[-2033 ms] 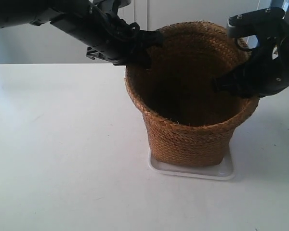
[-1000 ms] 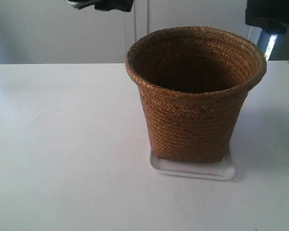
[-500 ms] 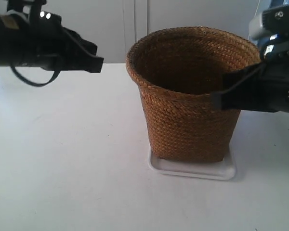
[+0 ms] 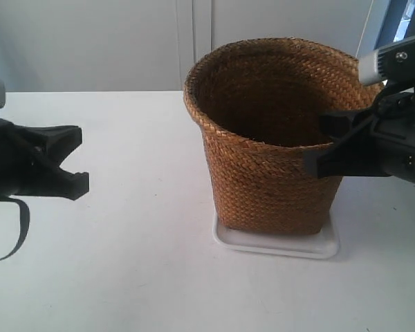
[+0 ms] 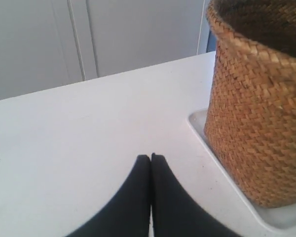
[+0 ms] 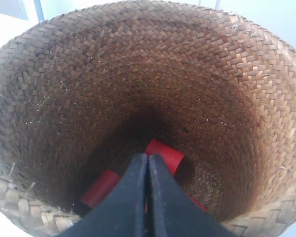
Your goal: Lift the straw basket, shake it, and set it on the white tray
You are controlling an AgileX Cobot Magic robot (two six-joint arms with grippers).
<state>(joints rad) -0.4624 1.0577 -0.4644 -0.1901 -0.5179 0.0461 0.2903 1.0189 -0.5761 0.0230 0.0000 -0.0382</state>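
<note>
The straw basket (image 4: 277, 180) stands upright on the white tray (image 4: 277, 246), whose rim shows under its base. My left gripper (image 4: 83, 181) is shut and empty, low over the table well to the left of the basket (image 5: 256, 113) and the tray (image 5: 196, 123). In the left wrist view its fingertips (image 5: 151, 157) are pressed together. My right gripper (image 4: 311, 162) hangs by the basket's right rim, shut on nothing. Its wrist view looks down past the closed gripper (image 6: 148, 157) into the basket (image 6: 212, 74).
Red cylinder-shaped pieces (image 6: 164, 154) lie at the bottom of the basket. The white table (image 4: 124, 263) stretches to the left and front. Pale cabinet doors (image 4: 124, 41) stand behind the table.
Both grippers let go of the basket rim and have shut empty. The left arm has moved farther left. The basket has stayed on the tray.
</note>
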